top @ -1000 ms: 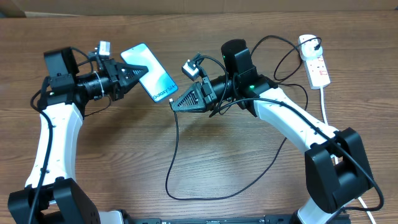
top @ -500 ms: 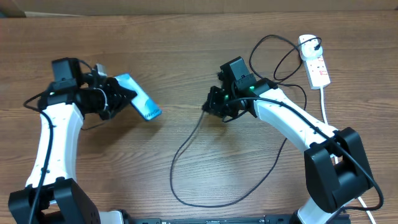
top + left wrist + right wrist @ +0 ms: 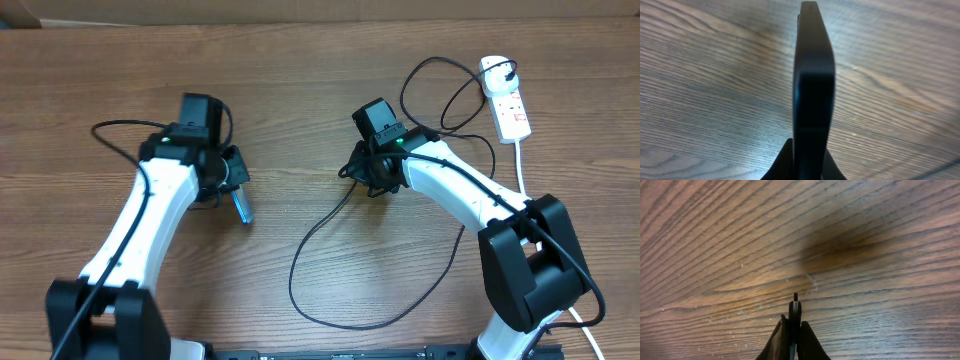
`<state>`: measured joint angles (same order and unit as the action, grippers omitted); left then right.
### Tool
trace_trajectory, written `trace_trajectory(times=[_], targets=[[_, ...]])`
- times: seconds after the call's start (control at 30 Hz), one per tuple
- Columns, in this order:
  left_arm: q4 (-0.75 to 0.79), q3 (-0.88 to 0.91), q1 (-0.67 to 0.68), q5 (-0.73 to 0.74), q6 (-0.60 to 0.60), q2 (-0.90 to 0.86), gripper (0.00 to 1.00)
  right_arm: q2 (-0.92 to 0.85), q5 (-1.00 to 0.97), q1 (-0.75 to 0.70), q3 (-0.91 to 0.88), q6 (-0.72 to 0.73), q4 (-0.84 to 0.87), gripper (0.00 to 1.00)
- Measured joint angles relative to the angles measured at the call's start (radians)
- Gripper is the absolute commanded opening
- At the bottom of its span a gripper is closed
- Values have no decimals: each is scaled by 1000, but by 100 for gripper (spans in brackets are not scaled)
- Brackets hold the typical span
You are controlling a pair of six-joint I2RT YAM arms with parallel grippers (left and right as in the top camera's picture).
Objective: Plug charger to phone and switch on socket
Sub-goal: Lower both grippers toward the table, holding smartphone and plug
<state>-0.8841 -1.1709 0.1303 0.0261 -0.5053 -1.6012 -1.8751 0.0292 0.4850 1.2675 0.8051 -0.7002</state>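
Observation:
My left gripper [image 3: 236, 192] is shut on the phone [image 3: 243, 208], which stands on edge left of the table's middle, so only a thin blue sliver shows from above. In the left wrist view the phone [image 3: 813, 85] is a dark slab rising from between my jaws [image 3: 808, 167]. My right gripper [image 3: 358, 175] points down at the wood, shut on the charger's connector tip [image 3: 795, 307]. The black cable [image 3: 300, 290] loops across the table toward the socket [image 3: 510, 110] at the far right. Phone and connector are apart.
The cable's loop [image 3: 440, 270] lies on the wood in front of the right arm and curls again [image 3: 440, 90] beside the socket. A thick white cord [image 3: 523, 170] runs from the socket toward the table's right front.
The left arm has come down and turned the phone from face-up to edge-on. The right wrist has tipped downward with the connector, and the cable loop has shifted slightly.

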Motion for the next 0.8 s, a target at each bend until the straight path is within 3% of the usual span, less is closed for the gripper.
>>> trace_trajectory(times=[0.23,0.8], targets=[[13,0,12,-16,-19,-167,4,0,-11,0,0,6,-15,4],[47,0,12,-16,-19,-177,8,0,-11,0,0,6,-19,4]])
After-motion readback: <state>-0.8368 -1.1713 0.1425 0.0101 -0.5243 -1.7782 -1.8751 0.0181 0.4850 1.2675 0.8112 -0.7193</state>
